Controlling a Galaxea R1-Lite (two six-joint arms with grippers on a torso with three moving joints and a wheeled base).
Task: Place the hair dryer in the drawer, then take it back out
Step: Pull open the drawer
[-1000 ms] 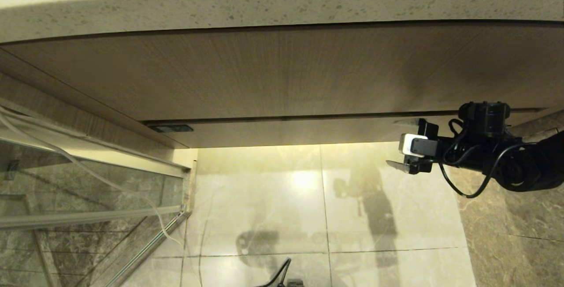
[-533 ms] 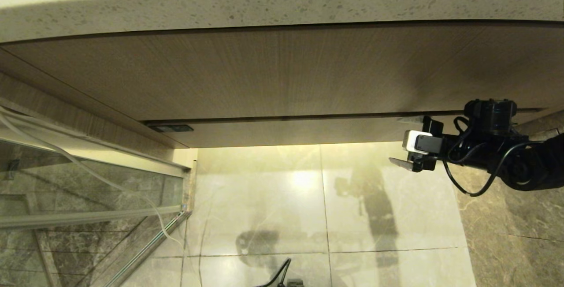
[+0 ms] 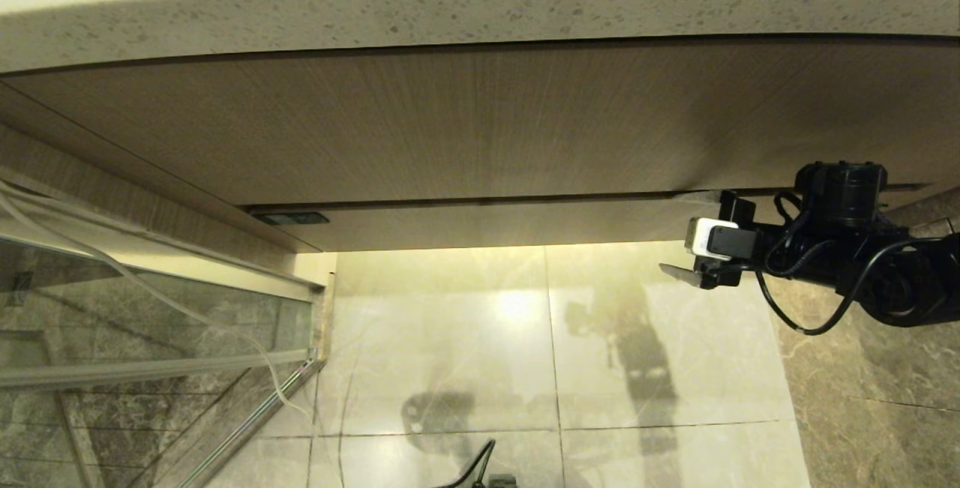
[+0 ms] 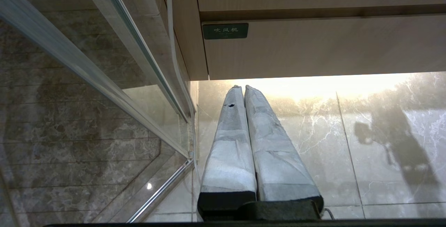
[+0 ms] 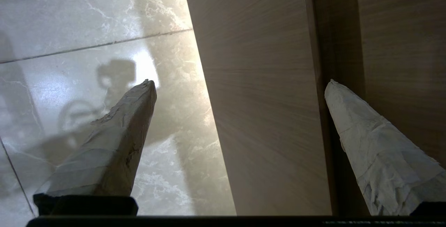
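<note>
Risen slightly, right gripper (image 3: 686, 233) spreads both fingers wide, empty, straddling one drawer (image 3: 495, 224) front.

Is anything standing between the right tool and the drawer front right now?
Nothing visible. The open right tool straddles the closed drawer front near its right end, one finger at the gap above it, one below over the floor. The hair dryer is in no view. The left tool hangs parked, shut.

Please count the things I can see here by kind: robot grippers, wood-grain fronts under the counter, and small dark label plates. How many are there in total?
Grippers: 2 (left gripper, right gripper)
Wood-grain fronts: 2 (taller panel, narrow front of the drawer)
Dark label plate: 1
Total: 5
</note>
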